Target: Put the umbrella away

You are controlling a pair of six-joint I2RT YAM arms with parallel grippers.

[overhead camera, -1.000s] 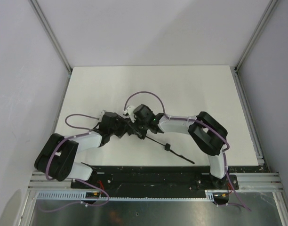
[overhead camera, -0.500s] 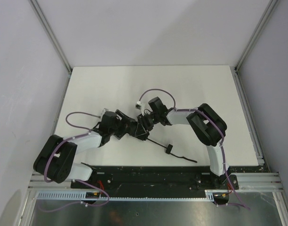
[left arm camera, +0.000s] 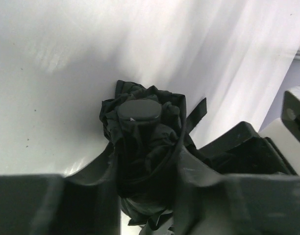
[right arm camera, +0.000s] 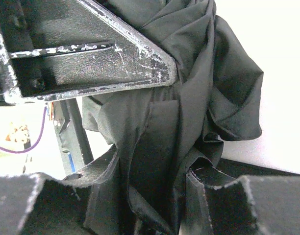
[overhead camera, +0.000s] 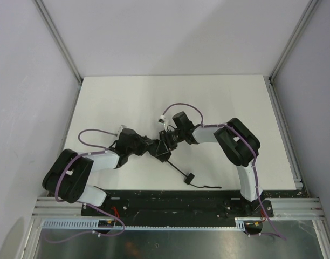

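A white table (overhead camera: 219,102) sat between pale walls (overhead camera: 170,32), with aluminium posts (overhead camera: 56,38) at the rear corners. A slotted cable duct (overhead camera: 170,226) ran along the near edge.

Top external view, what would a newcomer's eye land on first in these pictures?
First, the meeting in mid-table: the left hand and the right hand are both clamped on the bunched black umbrella. Next, its thin shaft runs out toward the near edge and ends in a small knob handle lying on the white table.
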